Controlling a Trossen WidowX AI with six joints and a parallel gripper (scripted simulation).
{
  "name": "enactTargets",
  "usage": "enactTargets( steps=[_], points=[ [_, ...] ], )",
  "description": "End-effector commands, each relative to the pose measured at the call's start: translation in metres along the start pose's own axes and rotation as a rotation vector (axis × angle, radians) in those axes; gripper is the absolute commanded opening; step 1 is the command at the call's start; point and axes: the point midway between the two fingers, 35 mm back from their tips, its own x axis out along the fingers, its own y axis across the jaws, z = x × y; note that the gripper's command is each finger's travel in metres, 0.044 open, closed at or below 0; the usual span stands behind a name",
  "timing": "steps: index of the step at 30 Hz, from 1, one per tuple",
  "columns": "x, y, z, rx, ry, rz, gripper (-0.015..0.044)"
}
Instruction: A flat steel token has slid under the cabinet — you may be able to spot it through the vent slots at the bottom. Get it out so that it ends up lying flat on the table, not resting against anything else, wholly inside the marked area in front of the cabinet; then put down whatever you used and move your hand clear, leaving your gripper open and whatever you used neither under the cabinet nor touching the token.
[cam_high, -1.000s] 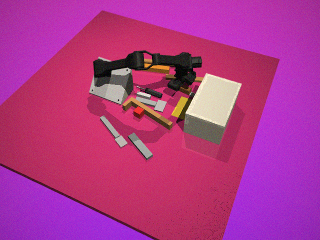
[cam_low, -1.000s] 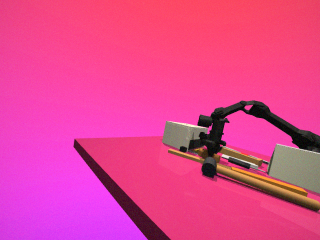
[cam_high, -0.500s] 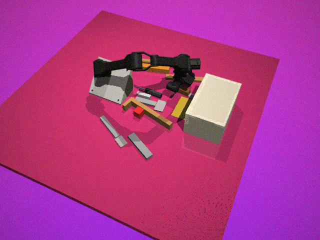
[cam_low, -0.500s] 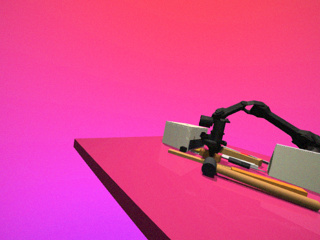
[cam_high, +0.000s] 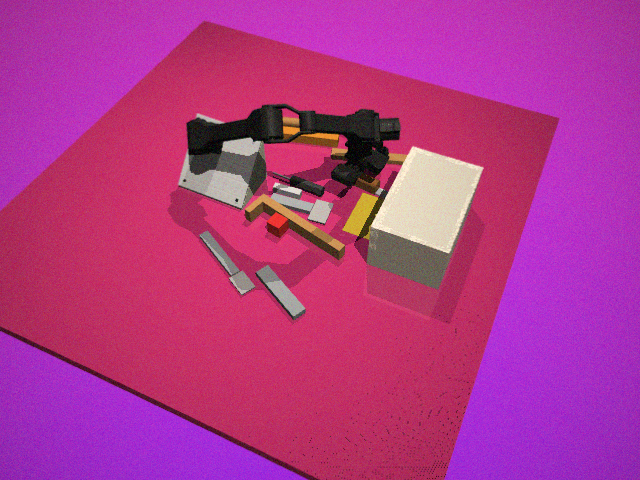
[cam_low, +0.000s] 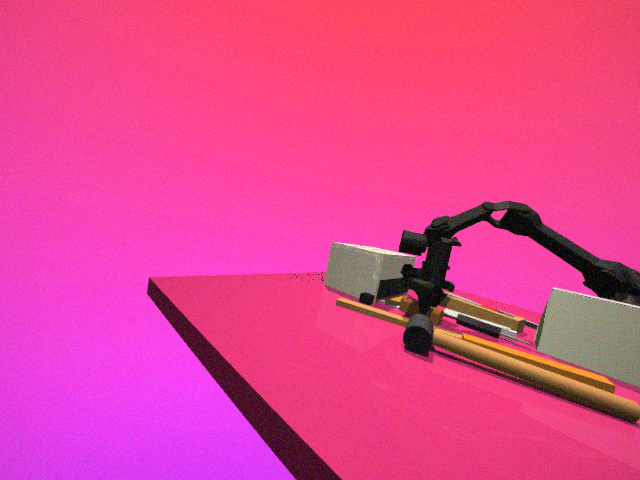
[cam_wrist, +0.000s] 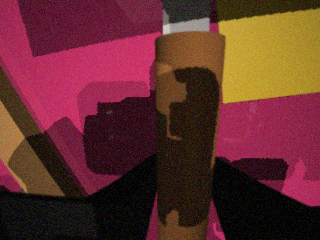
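My gripper (cam_high: 361, 173) (cam_low: 424, 305) (cam_wrist: 182, 161) is shut on the brown round handle (cam_high: 368, 183) (cam_wrist: 190, 55) of a tool, low in front of the cabinet (cam_high: 423, 196) (cam_low: 351, 268). A flat grey blade (cam_high: 379, 191) (cam_wrist: 187, 26) runs on from the handle towards the cabinet; its far end is hidden. The yellow marked area (cam_high: 361, 211) (cam_wrist: 272, 55) lies beside the blade, against the cabinet's front side. The token is not visible in any view, and the vent slots cannot be made out.
An L-shaped wooden bar (cam_high: 315, 232) (cam_wrist: 12, 120), a red block (cam_high: 277, 223), a black-handled tool (cam_high: 307, 184) and grey flat pieces (cam_high: 320, 211) (cam_high: 280, 291) lie nearby. A wooden strip (cam_high: 338, 153) (cam_low: 369, 311) and a long round rod (cam_low: 532, 369) lie on the other side. A grey sloped block (cam_high: 211, 183) stands farther back.
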Motion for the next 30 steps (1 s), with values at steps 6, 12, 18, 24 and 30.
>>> enactTargets(
  steps=[6, 12, 18, 24, 30],
  points=[
    [0.001, -0.001, -0.008, 0.005, 0.000, -0.005, 0.0000],
    [0.001, -0.001, -0.014, 0.005, 0.000, -0.005, 0.0000],
    [0.001, 0.000, -0.021, 0.004, 0.000, -0.005, 0.0000],
    [0.001, 0.000, -0.027, 0.004, 0.000, -0.005, 0.0000],
    [0.001, 0.000, -0.034, 0.004, 0.000, -0.005, 0.0000]
  ],
)
